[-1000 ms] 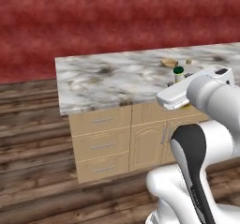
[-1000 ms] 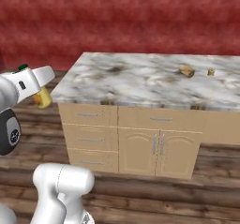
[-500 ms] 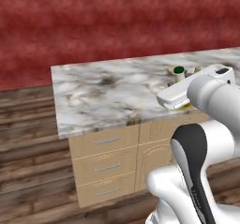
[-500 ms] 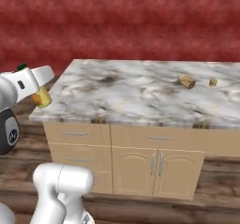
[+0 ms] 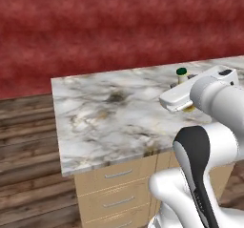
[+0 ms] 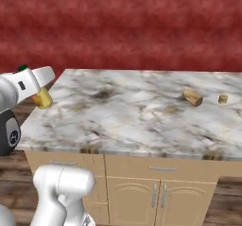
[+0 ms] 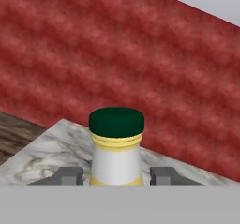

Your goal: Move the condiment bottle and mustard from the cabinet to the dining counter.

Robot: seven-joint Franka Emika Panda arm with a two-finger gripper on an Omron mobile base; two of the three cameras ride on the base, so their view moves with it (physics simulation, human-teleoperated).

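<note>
Dark fingers (image 7: 69, 175) stand partway open, clamped on either side of the upright mustard (image 7: 116, 148).

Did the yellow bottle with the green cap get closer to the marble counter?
Yes. The yellow green-capped mustard bottle, gripped by the fingers, now sits beside the white marble counter's left edge, though the whole view shifted as the base drove nearer.

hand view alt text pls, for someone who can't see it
A yellow mustard bottle with a dark green cap stands upright between the two dark fingers of the gripper, which flank its body on either side. Behind it lies the white marble dining counter, backed by a mottled red wall.
</note>
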